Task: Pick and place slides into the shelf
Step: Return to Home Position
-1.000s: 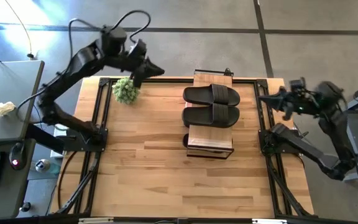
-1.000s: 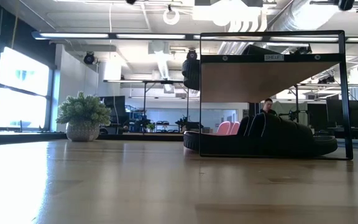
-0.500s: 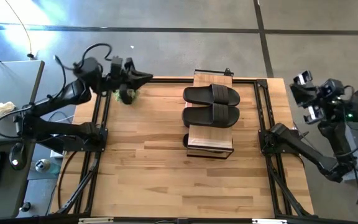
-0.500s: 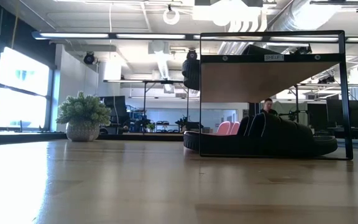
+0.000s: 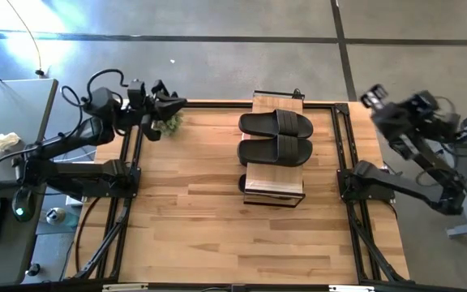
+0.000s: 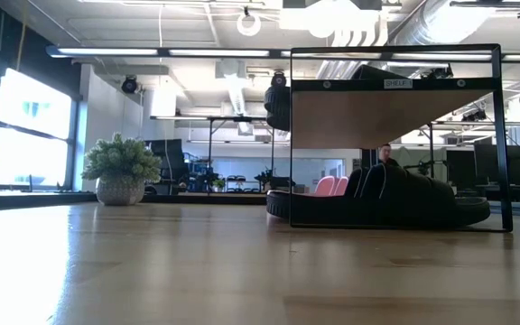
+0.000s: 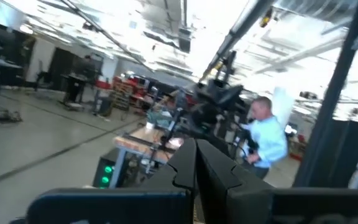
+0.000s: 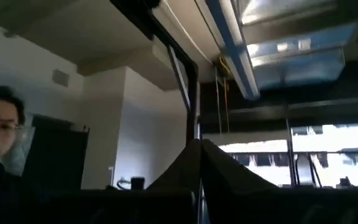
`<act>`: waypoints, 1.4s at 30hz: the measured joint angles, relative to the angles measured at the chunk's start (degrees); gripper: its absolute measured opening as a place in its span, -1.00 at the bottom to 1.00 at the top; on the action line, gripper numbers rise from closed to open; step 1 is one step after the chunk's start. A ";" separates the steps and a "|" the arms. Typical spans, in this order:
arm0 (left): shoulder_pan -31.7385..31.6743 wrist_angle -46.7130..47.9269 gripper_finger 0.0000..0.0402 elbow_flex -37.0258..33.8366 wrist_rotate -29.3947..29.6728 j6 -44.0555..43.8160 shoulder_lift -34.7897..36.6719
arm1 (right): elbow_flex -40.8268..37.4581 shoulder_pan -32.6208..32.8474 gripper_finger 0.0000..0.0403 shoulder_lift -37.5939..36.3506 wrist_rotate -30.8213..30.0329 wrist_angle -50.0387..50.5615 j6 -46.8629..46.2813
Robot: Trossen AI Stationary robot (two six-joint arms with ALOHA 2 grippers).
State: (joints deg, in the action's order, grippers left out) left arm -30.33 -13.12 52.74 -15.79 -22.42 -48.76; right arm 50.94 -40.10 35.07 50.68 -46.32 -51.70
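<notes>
Black slides [image 5: 275,124], two, lie atop the one shelf [image 5: 272,183].

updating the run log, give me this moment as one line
left gripper: shut, by plant | right gripper: shut, off table's right edge | shelf: black slides on top, black slides and pink slides underneath

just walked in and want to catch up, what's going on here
Nothing is being handled right now. The left arm is at the table's left edge by the plant, and the right arm is beyond the right edge. Both have their jaws shut and empty. Two black slides lie on top of the shelf. More black ones and pink slides sit underneath it.
</notes>
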 joint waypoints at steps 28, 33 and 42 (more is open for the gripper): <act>12.54 10.11 -1.00 -0.77 23.63 6.53 2.19 | -20.94 6.34 -1.00 -31.58 -31.05 24.97 15.68; 15.95 5.01 -1.00 -7.11 28.41 6.74 5.18 | -23.99 6.34 -1.00 -31.58 -31.04 23.99 15.12; 16.85 3.43 -1.00 -17.82 31.43 6.13 20.11 | -25.70 6.36 -1.00 -32.36 -29.69 26.05 15.64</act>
State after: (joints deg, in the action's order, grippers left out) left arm -13.47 -9.69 34.91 15.64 -16.29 -28.64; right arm 25.23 -33.74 2.70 20.99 -20.27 -36.06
